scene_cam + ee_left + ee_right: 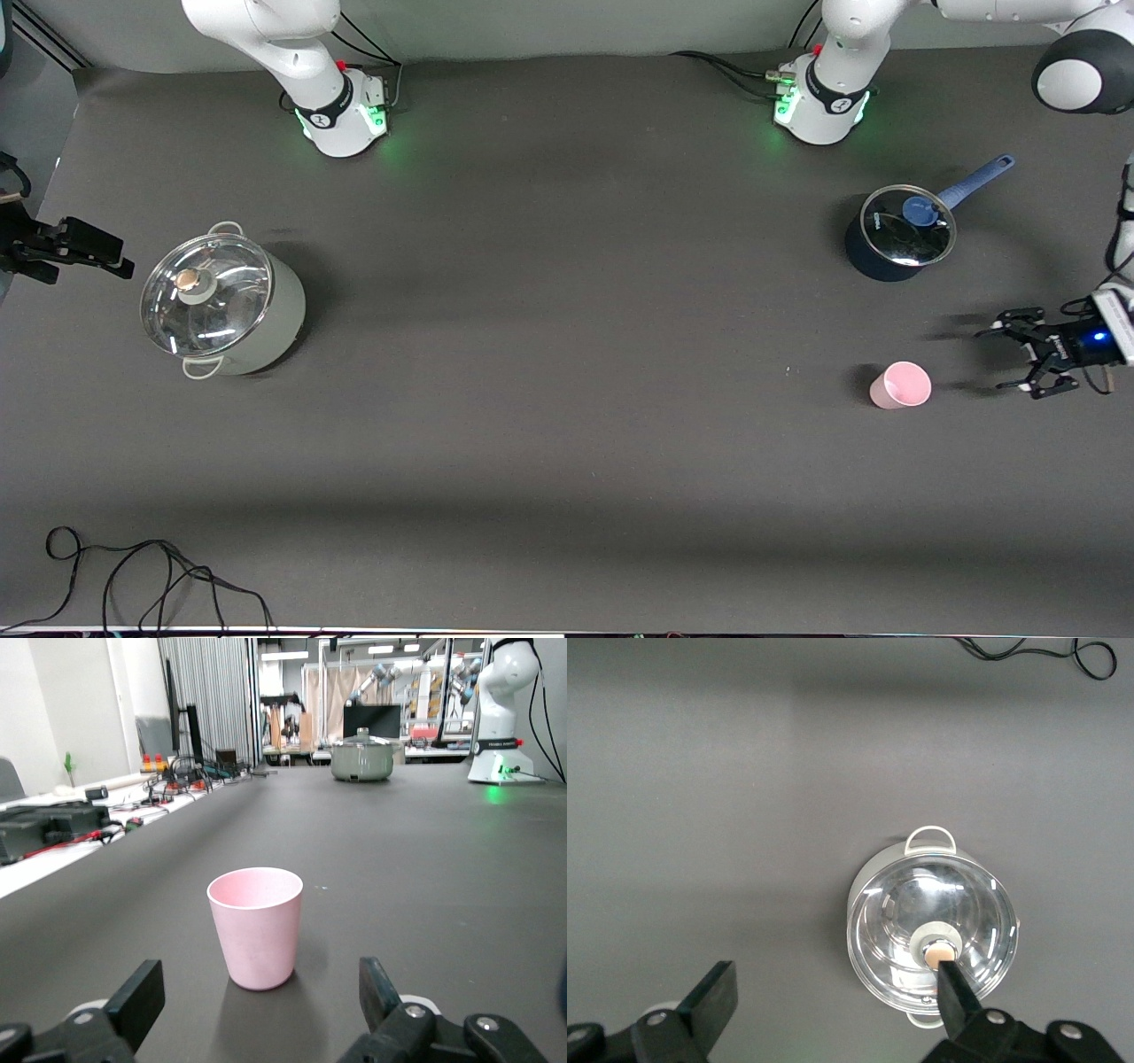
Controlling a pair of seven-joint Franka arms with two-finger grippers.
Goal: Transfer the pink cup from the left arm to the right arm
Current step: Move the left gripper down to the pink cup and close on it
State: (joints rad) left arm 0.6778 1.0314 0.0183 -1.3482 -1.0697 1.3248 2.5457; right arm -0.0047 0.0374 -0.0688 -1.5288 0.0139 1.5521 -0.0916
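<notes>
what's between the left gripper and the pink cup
Nothing: bare dark table between the open left gripper and the upright pink cup, in the front and left wrist views.

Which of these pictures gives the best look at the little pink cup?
The left wrist view: the pink cup stands upright, close, facing the open left pincer. The front view shows it small from above. The right wrist view misses it.

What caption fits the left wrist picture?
Left gripper, jaws open, faces the upright pink cup on the table.
</notes>
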